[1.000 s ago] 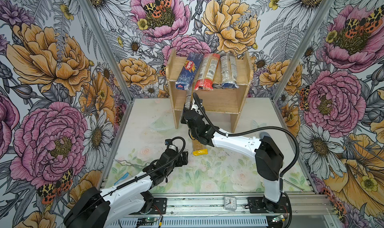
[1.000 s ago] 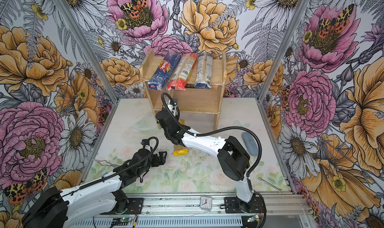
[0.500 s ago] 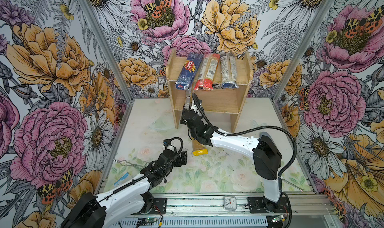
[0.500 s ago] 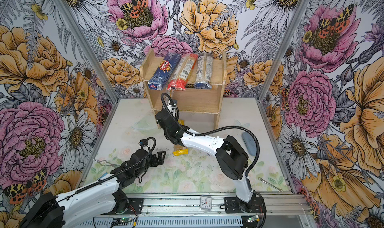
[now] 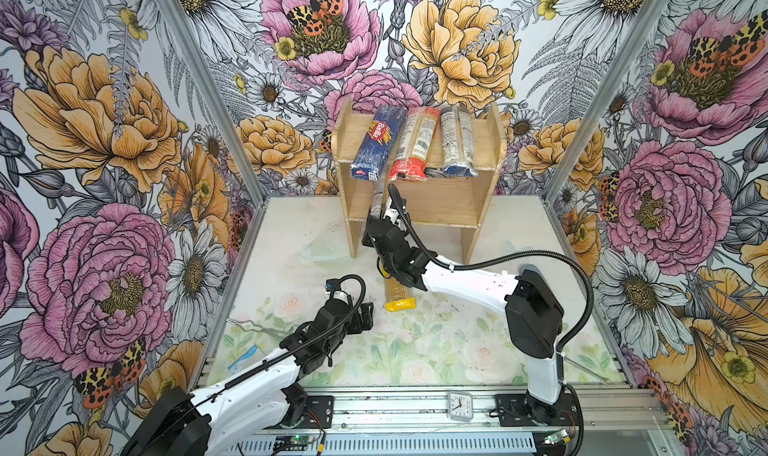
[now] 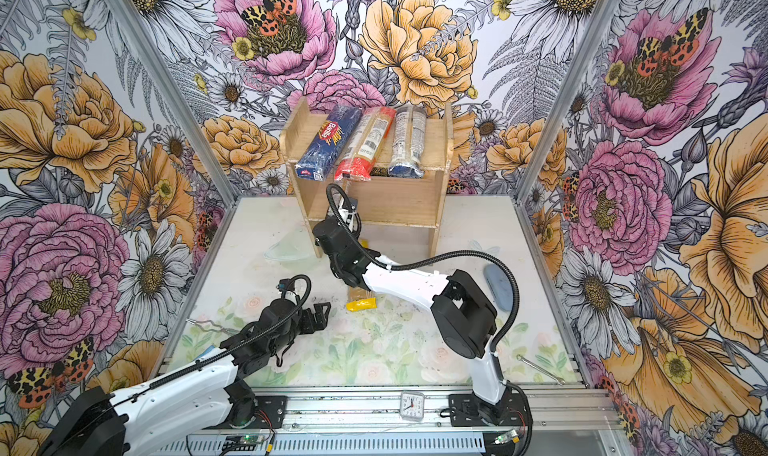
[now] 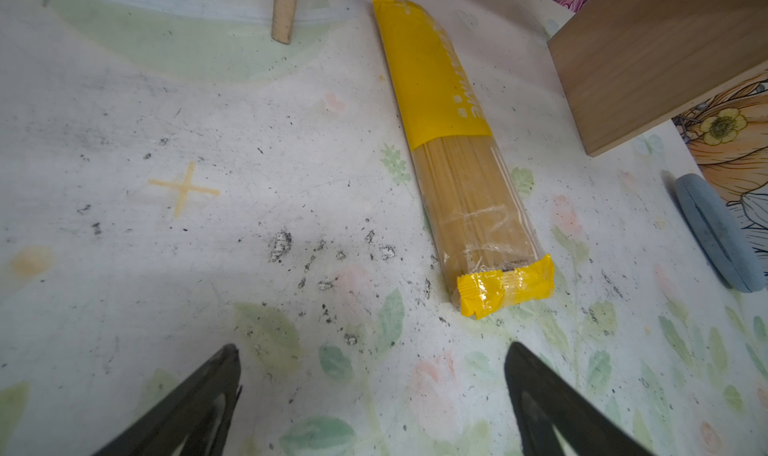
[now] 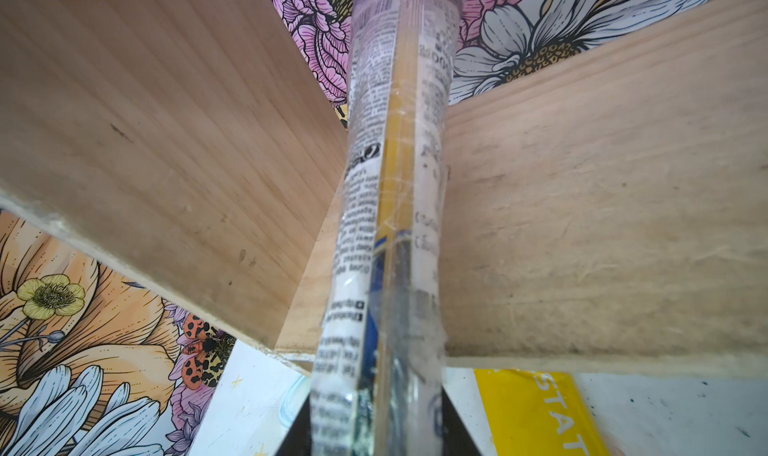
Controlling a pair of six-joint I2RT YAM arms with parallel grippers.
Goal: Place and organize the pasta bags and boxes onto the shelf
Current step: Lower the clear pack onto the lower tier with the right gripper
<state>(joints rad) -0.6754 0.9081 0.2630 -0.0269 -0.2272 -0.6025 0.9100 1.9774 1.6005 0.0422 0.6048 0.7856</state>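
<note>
Right wrist view | right gripper [image 8: 376, 429] clamped on slim grey-labelled spaghetti bag [image 8: 390, 184] at lower tier of light-wood shelf [image 8: 582, 225] | left gripper [image 7: 372, 350] jaws apart | next, we judge: slide in level.

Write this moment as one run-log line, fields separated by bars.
right gripper: jaws shut on grey-labelled bag, pointing into shelf lower tier | left gripper: jaws open, empty, above table | yellow-ended bag: on table

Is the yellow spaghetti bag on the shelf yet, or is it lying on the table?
Lying on the table. The yellow-ended bag rests flat there, down by the legs of the shelf, on neither tier.
</note>
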